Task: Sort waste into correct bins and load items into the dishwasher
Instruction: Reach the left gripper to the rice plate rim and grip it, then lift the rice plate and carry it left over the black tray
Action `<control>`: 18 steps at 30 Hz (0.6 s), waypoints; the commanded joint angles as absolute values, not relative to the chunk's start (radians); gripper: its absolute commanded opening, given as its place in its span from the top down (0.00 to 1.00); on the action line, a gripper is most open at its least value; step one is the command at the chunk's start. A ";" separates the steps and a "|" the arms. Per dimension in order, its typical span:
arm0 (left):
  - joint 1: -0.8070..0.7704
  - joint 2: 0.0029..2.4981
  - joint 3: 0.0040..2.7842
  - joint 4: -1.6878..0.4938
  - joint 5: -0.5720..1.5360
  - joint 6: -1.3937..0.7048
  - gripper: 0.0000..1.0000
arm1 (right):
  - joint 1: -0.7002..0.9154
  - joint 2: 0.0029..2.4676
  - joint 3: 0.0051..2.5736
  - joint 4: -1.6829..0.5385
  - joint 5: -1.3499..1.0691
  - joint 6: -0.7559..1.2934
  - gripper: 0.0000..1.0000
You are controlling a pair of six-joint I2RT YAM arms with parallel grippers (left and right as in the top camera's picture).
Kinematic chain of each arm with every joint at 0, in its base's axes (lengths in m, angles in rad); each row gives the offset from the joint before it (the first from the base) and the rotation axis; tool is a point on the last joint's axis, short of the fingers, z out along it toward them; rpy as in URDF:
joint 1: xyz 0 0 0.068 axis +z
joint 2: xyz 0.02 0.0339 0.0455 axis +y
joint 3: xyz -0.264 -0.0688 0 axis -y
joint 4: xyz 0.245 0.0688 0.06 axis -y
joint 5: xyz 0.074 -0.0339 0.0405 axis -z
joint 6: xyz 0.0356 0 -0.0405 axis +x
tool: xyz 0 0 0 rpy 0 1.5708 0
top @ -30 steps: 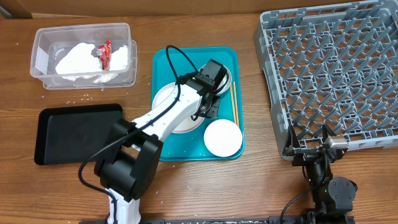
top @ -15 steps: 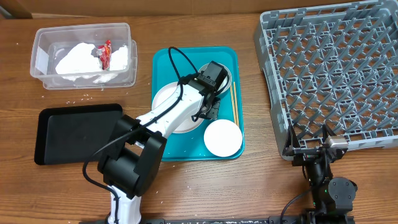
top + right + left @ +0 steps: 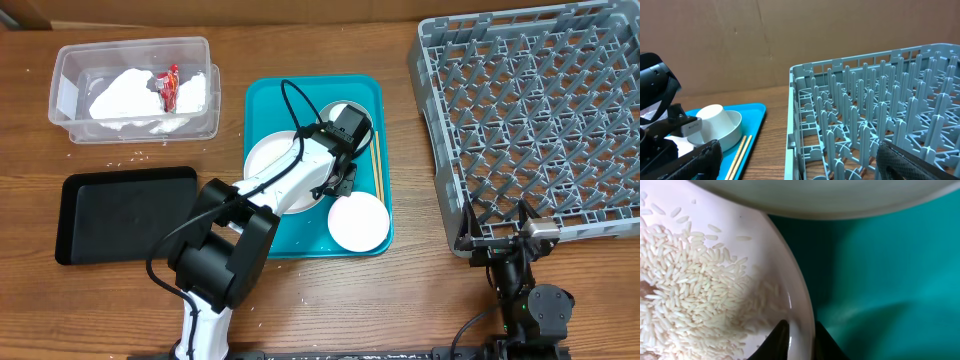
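A robot lab: wooden table (image 3: pixel 420 300), cardboard backdrop (image 3: pixel 790 40).

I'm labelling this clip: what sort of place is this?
Likely a robotics lab bench staged as a dish-clearing station, not a real kitchen: a grey dish rack, a teal tray holding a plate with rice, and a cardboard backdrop behind the wooden table.

dish rack (image 3: pixel 865 115) right | cup (image 3: pixel 715 117) in bowl (image 3: pixel 734 129) | chopsticks (image 3: pixel 741 150) on teal tray (image 3: pixel 754 111)

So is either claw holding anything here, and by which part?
The left claw is closing on the rice-covered plate's rim but not yet holding it, one finger on each side of the edge. The right claw is open and holds nothing.
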State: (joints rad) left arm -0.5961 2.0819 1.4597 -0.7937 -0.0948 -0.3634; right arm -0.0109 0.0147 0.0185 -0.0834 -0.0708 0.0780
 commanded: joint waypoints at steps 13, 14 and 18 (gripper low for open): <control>-0.597 2.113 1.546 -0.922 -0.157 -0.387 0.96 | -0.007 0.005 0.008 -0.080 -0.064 0.078 0.00; -0.597 2.113 1.552 -0.934 -0.170 -0.390 0.96 | -0.007 0.005 0.008 -0.080 -0.064 0.078 0.00; -0.597 2.113 1.574 -0.979 -0.198 -0.394 0.96 | -0.007 0.005 0.008 -0.080 -0.064 0.078 0.00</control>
